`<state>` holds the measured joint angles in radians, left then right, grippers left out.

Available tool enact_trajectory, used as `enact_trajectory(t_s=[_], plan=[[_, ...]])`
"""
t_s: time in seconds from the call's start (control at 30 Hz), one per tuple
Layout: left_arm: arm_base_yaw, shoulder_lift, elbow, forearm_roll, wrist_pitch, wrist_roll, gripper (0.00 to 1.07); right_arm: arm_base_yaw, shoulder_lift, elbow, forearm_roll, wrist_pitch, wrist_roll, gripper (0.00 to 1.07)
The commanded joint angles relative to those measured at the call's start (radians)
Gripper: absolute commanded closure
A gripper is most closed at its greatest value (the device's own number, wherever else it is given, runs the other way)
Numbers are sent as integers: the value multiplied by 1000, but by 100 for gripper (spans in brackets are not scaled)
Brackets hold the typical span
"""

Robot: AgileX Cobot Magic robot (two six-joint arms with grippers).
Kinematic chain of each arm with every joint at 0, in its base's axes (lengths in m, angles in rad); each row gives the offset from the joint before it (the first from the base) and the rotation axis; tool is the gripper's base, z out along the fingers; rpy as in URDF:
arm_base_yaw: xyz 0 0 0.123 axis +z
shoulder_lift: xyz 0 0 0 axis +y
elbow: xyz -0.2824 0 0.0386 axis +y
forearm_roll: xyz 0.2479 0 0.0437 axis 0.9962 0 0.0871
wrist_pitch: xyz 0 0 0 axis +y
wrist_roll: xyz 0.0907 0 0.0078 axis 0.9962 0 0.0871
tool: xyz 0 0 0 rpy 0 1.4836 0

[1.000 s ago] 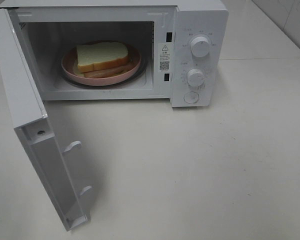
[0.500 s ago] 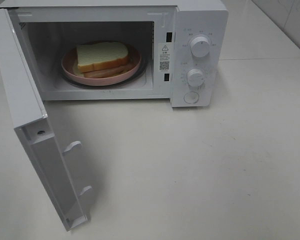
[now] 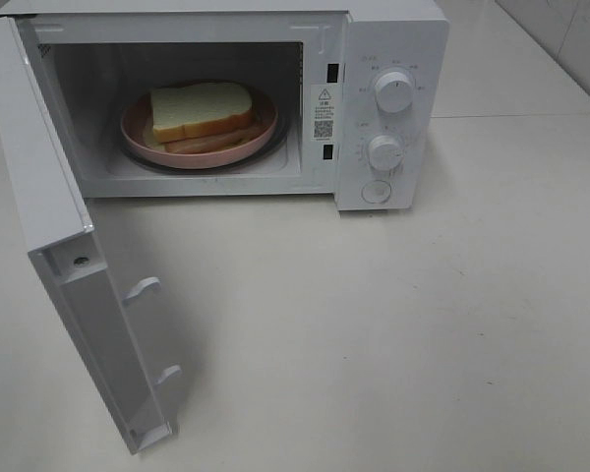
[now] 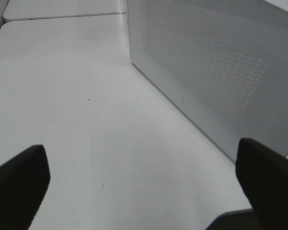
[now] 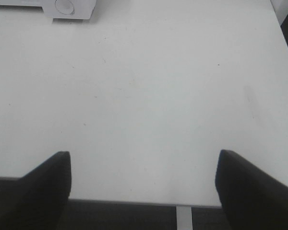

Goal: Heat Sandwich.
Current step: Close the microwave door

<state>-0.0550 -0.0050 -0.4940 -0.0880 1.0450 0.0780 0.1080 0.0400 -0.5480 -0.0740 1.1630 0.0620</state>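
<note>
**Spotting the sandwich parked inside the wide-open microwave**

Starting with the high camera. Sandwich (image 3: 202, 113) up in the upper left of the frame, lying flat on a round pink plate (image 3: 265, 133) inside the cavity of a white microwave (image 3: 393, 39). Thick pale slice on top, orange-brown layer peeking out along the front edge underneath. Plate roughly centred on the cavity floor.

Door (image 3: 49, 187) swung wide open, angling down toward the lower left of the frame, two latch hooks sticking out of its inner face. Over on the control panel, right of the cavity: upper knob (image 3: 394, 90), lower knob (image 3: 384, 152), then a round button (image 3: 377, 192) at the bottom. Plain white table (image 3: 393, 324) filling the rest of the frame.

Now the wrist cameras. Left gripper (image 4: 140, 146) spread about as wide as it gets, dark fingers far apart, gripping nothing, only bare tabletop between them. Also a white dotted panel (image 4: 216, 72) standing on the table near it, probably the door's outer face, hard to say for sure.

Right gripper (image 5: 143, 153) much the same: fingers wide apart, nothing held, hovering over the table's near edge, well away from the microwave.
</note>
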Motion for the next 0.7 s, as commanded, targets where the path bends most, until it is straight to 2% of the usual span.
enact_trajectory(t_s=[0.03, 0.2, 0.7], plan=[[3, -21, 2, 1, -8, -3, 9, -38, -40, 11, 3, -63, 9, 29], [3, -20, 2, 1, -8, -2, 9, -84, -71, 44, 5, -124, 27, 31], [3, -17, 2, 1, -8, -3, 9, -84, -71, 44, 5, -124, 27, 31]])
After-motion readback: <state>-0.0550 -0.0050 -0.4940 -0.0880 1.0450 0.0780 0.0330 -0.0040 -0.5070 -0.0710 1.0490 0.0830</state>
